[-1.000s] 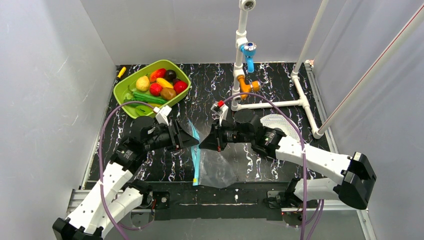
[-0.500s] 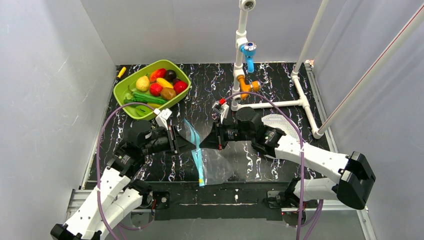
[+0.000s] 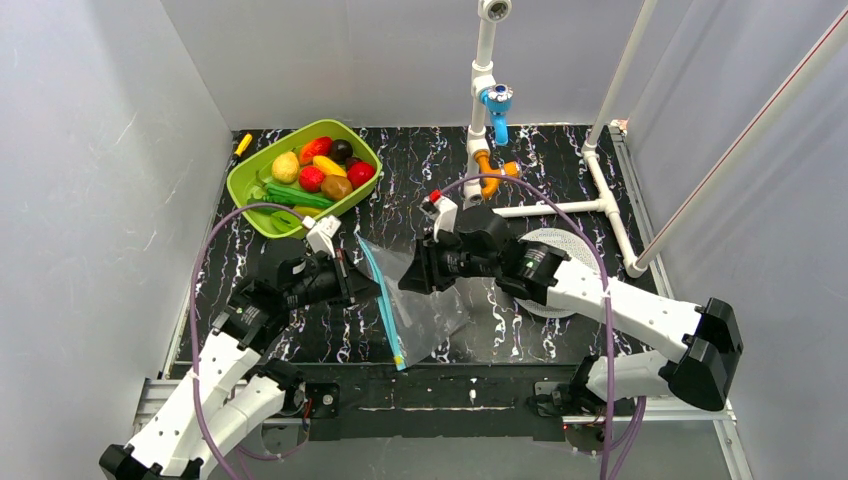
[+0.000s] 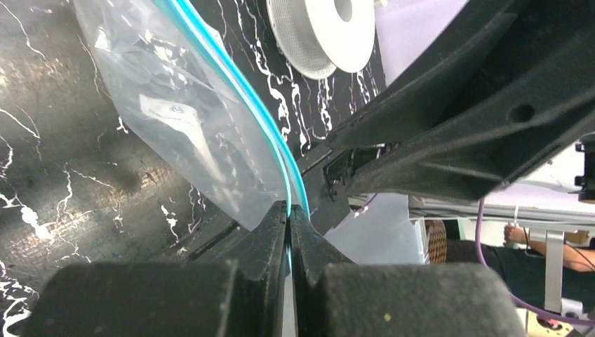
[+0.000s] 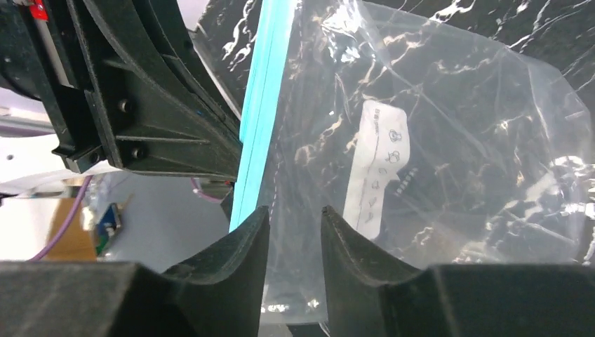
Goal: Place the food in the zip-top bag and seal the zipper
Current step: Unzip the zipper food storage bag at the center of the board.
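- Pinching the zipper (image 4: 231, 77), the left gripper (image 4: 289, 210) has its jaws closed on it.
- Right gripper (image 5: 291, 225) jaws stand slightly parted at the zip-top bag (image 5: 456, 140).
- White label (image 5: 375, 161) on the bag: print unreadable.
- Food (image 3: 312, 170) lies in the green tray (image 3: 245, 185), close together.

A lime-green tray (image 3: 240, 192), white pipe frame (image 3: 545, 209) and white disc (image 3: 570, 243) share the marbled table (image 3: 400, 170).

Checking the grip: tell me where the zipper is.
Top view: the zipper runs down the bag's left edge, at centre, pinched near its middle in the left fingers.
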You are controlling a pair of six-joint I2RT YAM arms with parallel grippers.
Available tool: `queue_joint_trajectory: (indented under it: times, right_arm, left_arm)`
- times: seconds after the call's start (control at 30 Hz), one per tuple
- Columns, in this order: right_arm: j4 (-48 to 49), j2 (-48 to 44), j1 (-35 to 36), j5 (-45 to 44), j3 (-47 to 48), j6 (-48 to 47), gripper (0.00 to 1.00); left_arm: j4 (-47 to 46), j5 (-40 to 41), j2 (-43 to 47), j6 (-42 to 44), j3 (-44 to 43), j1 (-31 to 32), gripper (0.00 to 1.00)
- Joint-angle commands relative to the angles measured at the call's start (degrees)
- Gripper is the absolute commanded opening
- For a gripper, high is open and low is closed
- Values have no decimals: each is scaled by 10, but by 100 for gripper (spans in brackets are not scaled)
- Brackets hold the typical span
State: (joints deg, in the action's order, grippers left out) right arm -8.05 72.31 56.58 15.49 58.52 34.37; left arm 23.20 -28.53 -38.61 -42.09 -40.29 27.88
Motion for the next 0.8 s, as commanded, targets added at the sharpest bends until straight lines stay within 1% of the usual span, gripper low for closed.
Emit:
queue_joint_trajectory:
  times: [0.0, 0.07, 0.17, 0.27, 0.33, 0.5, 0.77]
  right_arm:
    - [-154, 23, 51, -181, 113, -24, 42]
    - [-197, 47, 71, -244, 167, -15, 47]
    - [-257, 95, 98, -311, 237, -16, 56]
    - [-300, 123, 129, -362, 284, -26, 58]
    - [-292, 125, 157, -402, 288, -41, 58]
    - [-304, 145, 194, -446, 303, -57, 57]
    - [-298, 158, 219, -469, 307, -68, 56]
  left_arm:
    - [9, 41, 6, -22, -37, 2, 0]
    - [7, 45, -4, -29, -41, 2, 0]
    - [12, 53, -10, -32, -44, 2, 0]
    - [16, 68, -5, -50, -42, 2, 0]
    - [12, 74, 1, -64, -38, 2, 0]
    - [5, 80, 5, -88, -29, 2, 0]
    - [0, 73, -11, -96, -29, 2, 0]
